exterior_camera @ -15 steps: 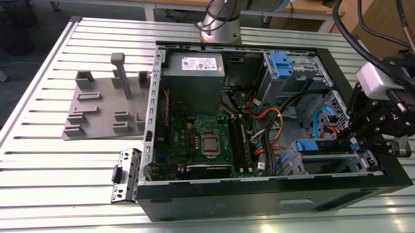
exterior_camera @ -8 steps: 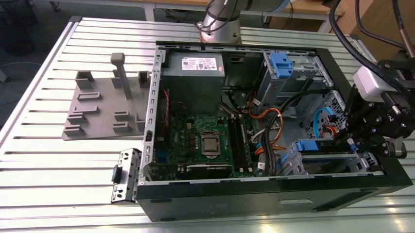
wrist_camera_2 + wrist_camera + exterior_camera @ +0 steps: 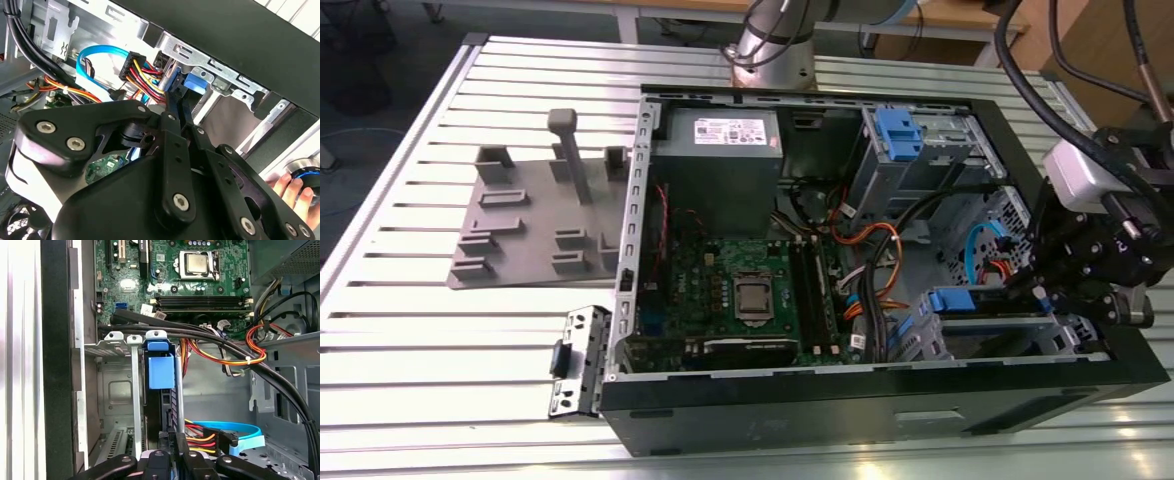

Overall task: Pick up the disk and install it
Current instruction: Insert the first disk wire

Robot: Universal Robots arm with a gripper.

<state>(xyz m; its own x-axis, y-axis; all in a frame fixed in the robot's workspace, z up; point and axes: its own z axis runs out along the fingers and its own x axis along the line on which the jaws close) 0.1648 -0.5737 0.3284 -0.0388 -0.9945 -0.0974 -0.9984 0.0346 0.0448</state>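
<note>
While the black linkage gripper (image 3: 1041, 292) sits clenched on the blue-framed silver-grey hard disk (image 3: 167, 405), the disk stands edgewise in the grey metal drive cage (image 3: 994, 335), at five o'clock in the open black computer case (image 3: 881, 415); seating looks nearly finished.

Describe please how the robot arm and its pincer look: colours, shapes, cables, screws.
In the exterior view the arm's base column is a silver-grey cylinder, and black cables run to a light grey block at the wrist. The pincer is black. In the second wrist view its flat, rounded linkage plates carry silver screws, and two narrow black fingers taper forward.
</note>
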